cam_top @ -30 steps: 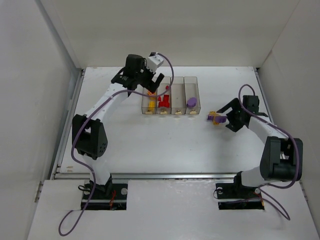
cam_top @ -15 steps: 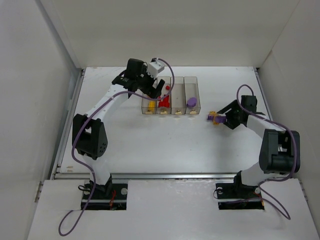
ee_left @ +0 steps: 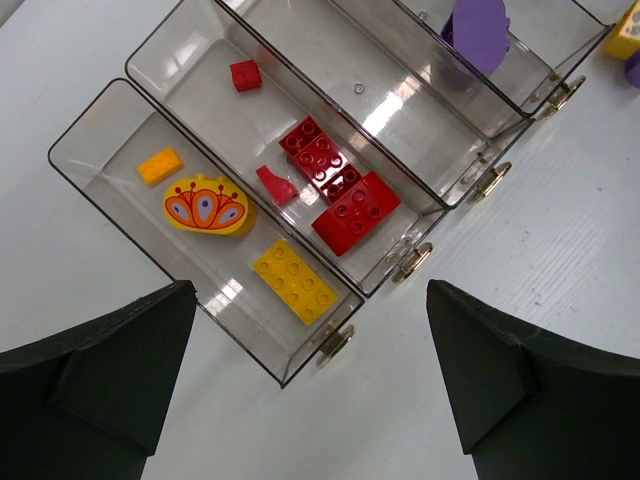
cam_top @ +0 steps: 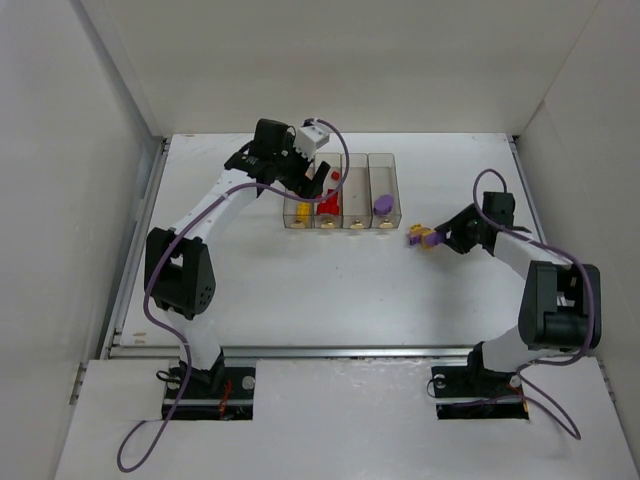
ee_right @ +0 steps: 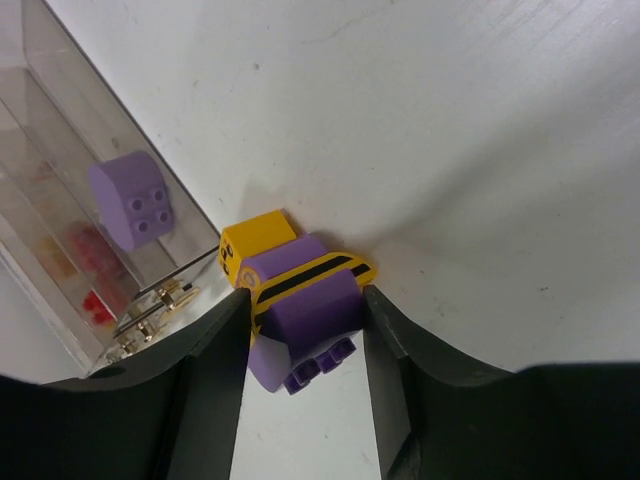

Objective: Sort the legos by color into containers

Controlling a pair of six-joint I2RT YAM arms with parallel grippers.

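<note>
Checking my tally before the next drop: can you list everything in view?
bins: four, clear, joined in a row on the table
yellow legos: three, left end bin
red legos: about four, second bin from the left
purple lego: one, right end bin
cluster: one, purple and yellow with black stripes, on the table just right of the bins
table: one, white
left gripper: one, black, open, above the yellow and red bins
right gripper: one, black, fingers against both sides of the cluster
</note>
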